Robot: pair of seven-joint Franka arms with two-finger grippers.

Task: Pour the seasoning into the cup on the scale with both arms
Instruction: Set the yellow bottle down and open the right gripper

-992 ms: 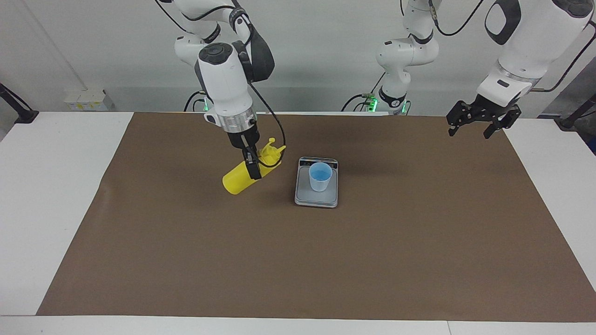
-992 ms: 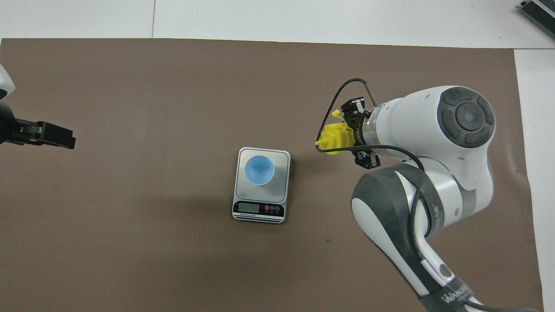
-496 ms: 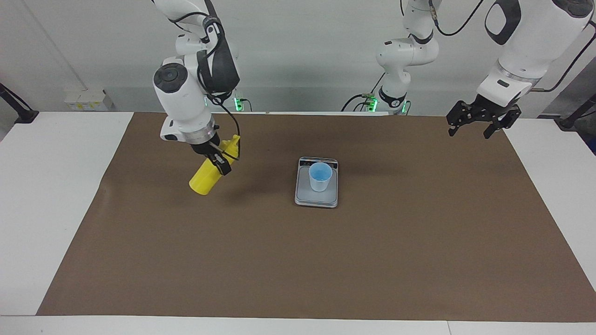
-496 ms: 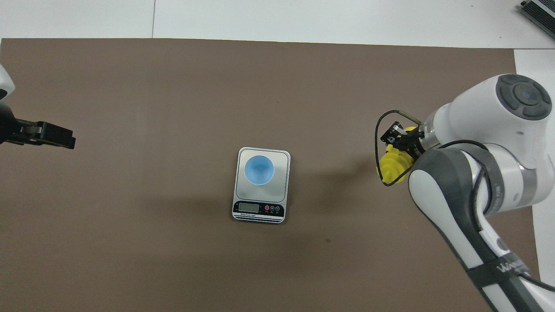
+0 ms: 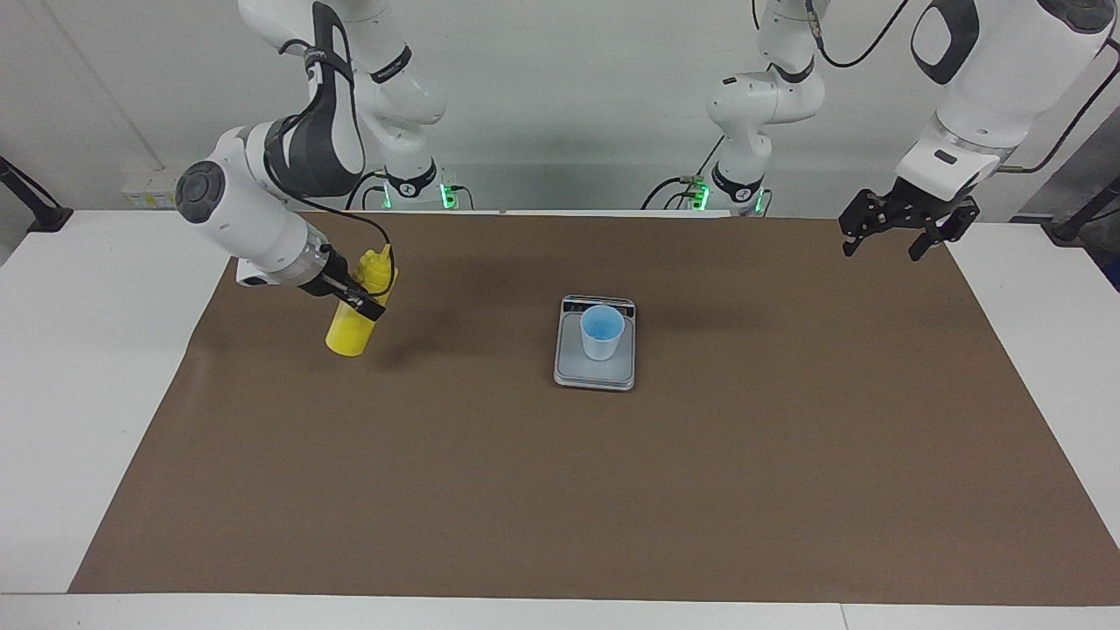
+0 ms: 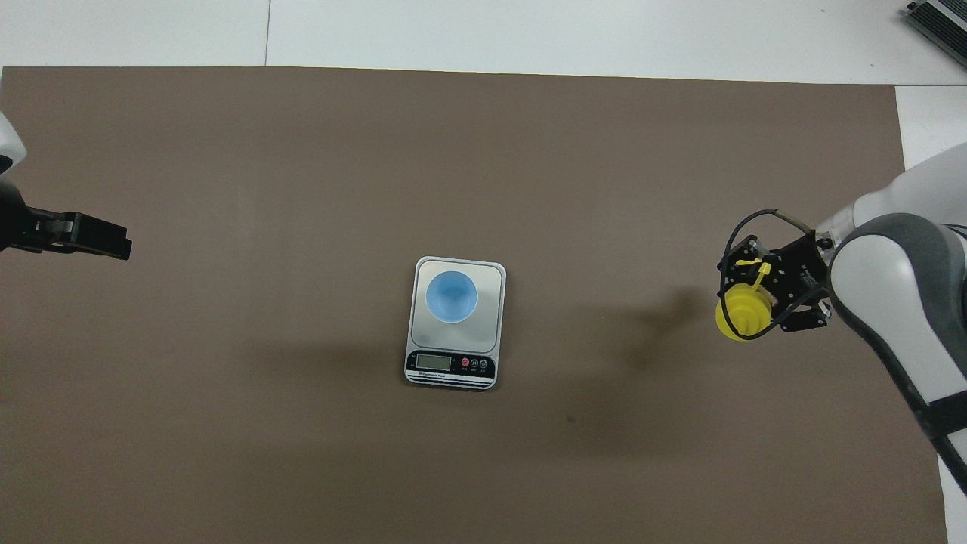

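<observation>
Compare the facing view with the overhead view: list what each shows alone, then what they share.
Only the facing view shows both arms' upper links and bases, the wall, and the yellow bottle side-on, near upright in the right gripper. Only the overhead view shows the bottle's domed top and cap strap from above, and the buttons beside the display of the scale. Both show the blue cup standing on the scale, the brown mat, and the left gripper open, waiting over the mat's edge at its own end.

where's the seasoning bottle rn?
The yellow bottle is nearly upright in the right gripper, low over the brown mat toward the right arm's end of the table, well apart from the scale.
</observation>
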